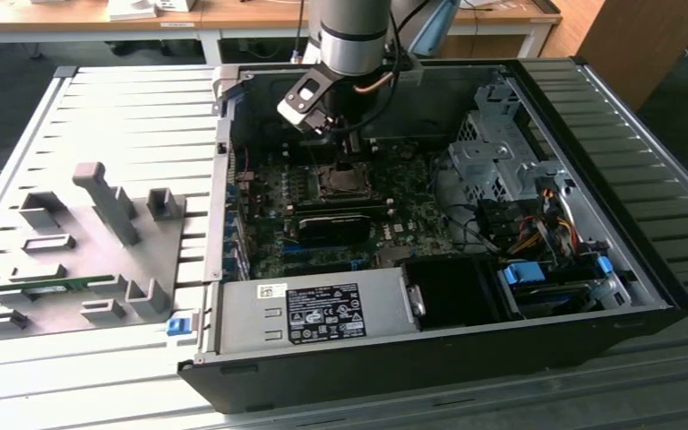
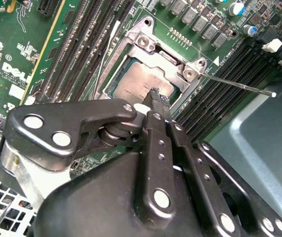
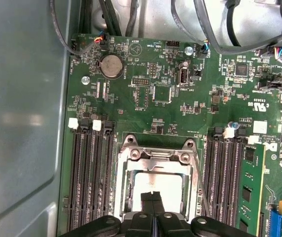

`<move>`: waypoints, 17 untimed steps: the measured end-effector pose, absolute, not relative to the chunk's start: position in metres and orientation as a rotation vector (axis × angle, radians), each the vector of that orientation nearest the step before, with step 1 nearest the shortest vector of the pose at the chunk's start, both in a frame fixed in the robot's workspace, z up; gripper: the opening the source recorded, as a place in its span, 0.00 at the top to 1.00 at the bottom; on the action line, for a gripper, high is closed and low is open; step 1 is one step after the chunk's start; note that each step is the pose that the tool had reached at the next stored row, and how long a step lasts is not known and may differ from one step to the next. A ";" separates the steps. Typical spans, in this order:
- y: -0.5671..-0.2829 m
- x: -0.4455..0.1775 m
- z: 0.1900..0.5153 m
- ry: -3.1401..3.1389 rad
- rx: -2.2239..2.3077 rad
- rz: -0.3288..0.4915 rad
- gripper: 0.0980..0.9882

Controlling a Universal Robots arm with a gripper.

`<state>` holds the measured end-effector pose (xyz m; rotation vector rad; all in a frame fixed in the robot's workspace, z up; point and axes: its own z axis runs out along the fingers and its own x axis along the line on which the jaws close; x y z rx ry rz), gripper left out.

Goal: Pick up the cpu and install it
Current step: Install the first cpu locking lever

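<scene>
The cpu (image 2: 141,84), a flat square chip with a silvery-grey top, lies flat inside the metal-framed socket (image 2: 145,42) on the green motherboard. In the first wrist view the cpu (image 3: 155,182) sits under the socket frame (image 3: 155,155), whose load plate is down. My gripper (image 2: 156,98) hovers just over the chip's edge, its two black fingers pressed together with nothing between them; its tips (image 3: 153,201) overlap the chip. In the exterior view the gripper (image 1: 344,159) hangs from the arm inside the open computer case, right above the cpu (image 1: 344,182).
The thin socket lever (image 2: 239,84) sticks out sideways. Black memory slots (image 3: 89,182) flank the socket. The power supply (image 1: 320,313) fills the case's near corner, with a drive cage (image 1: 494,148) and cables on the exterior view's right. A grey fixture plate (image 1: 93,260) holds a green memory stick (image 1: 51,287).
</scene>
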<state>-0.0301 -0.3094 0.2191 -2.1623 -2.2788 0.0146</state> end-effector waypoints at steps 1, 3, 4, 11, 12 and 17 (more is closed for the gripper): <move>-0.309 -0.030 0.220 -2.279 -2.162 0.014 0.99; -0.309 -0.030 0.221 -2.279 -2.162 0.014 0.99; -0.309 -0.030 0.222 -2.279 -2.162 0.014 0.99; -0.309 -0.030 0.229 -2.279 -2.162 0.014 0.99; -0.309 -0.030 0.231 -2.279 -2.162 0.014 0.99; -0.309 -0.030 0.238 -2.279 -2.162 0.014 0.99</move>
